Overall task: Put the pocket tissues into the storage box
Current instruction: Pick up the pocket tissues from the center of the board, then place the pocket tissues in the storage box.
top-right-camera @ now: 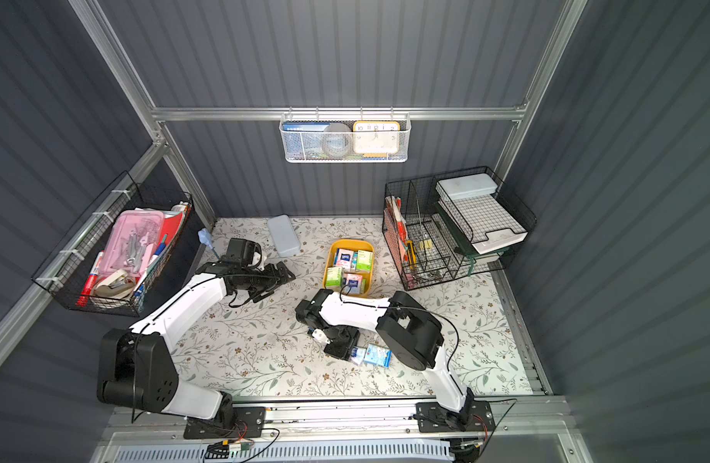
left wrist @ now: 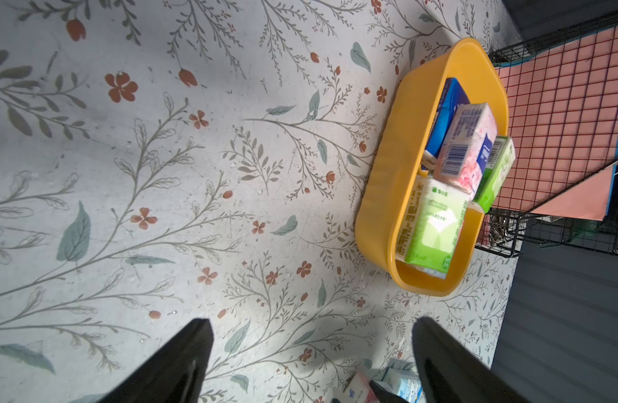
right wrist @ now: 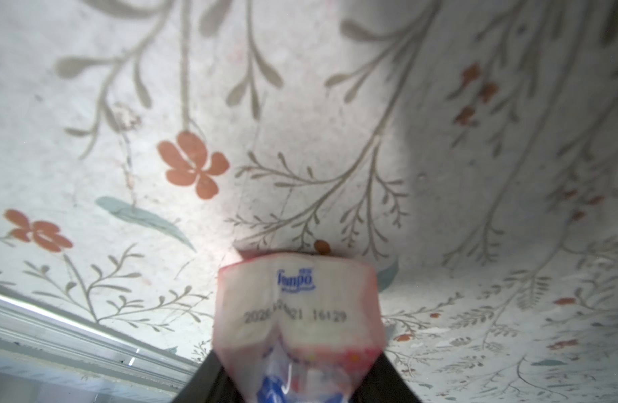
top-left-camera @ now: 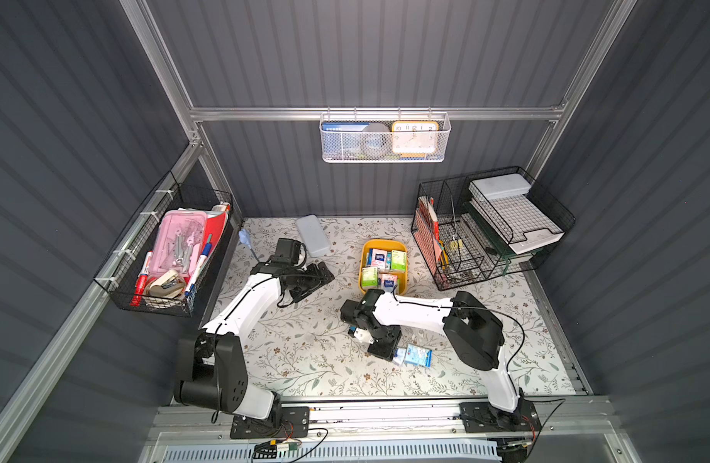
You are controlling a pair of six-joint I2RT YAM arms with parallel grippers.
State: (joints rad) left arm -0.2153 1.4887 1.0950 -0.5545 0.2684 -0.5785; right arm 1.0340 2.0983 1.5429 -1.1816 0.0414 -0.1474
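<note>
Two tissue packets are lying outside the yellow box [top-left-camera: 383, 243] as I am watching from my remote desk. My right gripper [right wrist: 298, 366] is squeezing its black fingers [right wrist: 393, 380] around one of them, a pink-and-white packet [right wrist: 297, 307], down at the flowered table [top-left-camera: 305, 348] near the front edge. Whether the packet is clear of the surface I cannot tell. Its end flap is showing the blue brand name "Tempo" and a stamp starting "2026" and ending "21 16:29", with the middle digits lost in a crease. A light blue packet [top-left-camera: 419, 356] is lying on the table just beside it, its print too small to read.

My left gripper [left wrist: 312, 324] is hanging with its fingers spread wide and nothing between them, to the left of the box and apart from it.

Inside the box, more packets are piling against one another. A green packet [left wrist: 431, 226] is carrying lettering I cannot make out, a pink packet [left wrist: 464, 150] is showing a barcode, and a dark blue packet [left wrist: 447, 115] is standing behind it. On the back wall, a clock [top-left-camera: 415, 138] is showing 10, 11, 12, 1 and 2 above the rim of a white mesh basket [top-left-camera: 385, 157].
</note>
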